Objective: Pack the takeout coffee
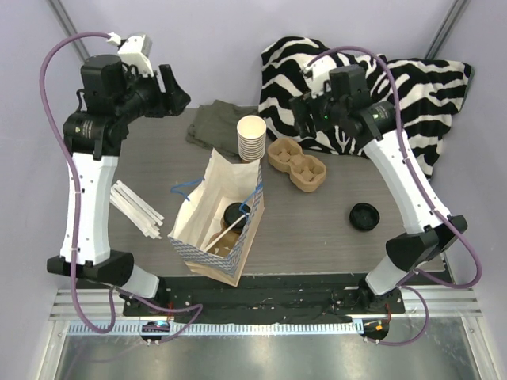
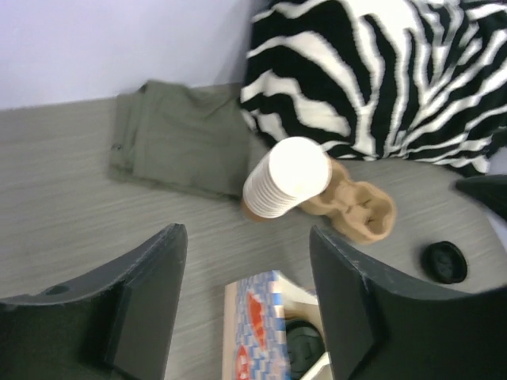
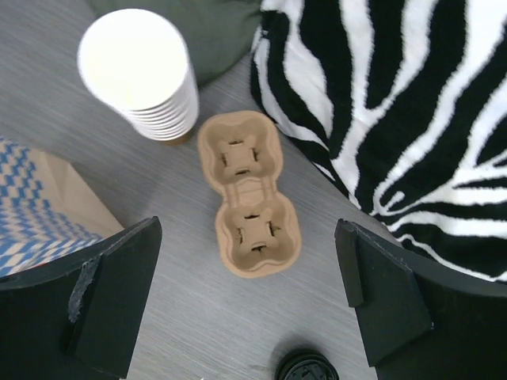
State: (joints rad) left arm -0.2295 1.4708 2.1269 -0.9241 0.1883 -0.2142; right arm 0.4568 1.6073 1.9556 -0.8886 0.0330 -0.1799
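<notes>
I see the takeout coffee (image 1: 235, 213) standing lidded inside the paper bag (image 1: 202, 207), so packing looks done to me. My left gripper (image 2: 245, 237) hangs high beyond the bag, jaws parted and empty, likely to stay clear. The right gripper (image 3: 247, 228) is spread wide, empty, over the cup carrier (image 3: 247, 191).

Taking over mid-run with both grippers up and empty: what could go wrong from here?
1. The lidded coffee cup sits low in the paper bag; a bump to the bag's thin walls might tip it and spill.
2. The stack of cups stands right by the bag's far edge, ahead of the open left gripper; a descending arm could topple it.
3. The loose black lid lying apart to the right could be mistaken for the cup's.
</notes>
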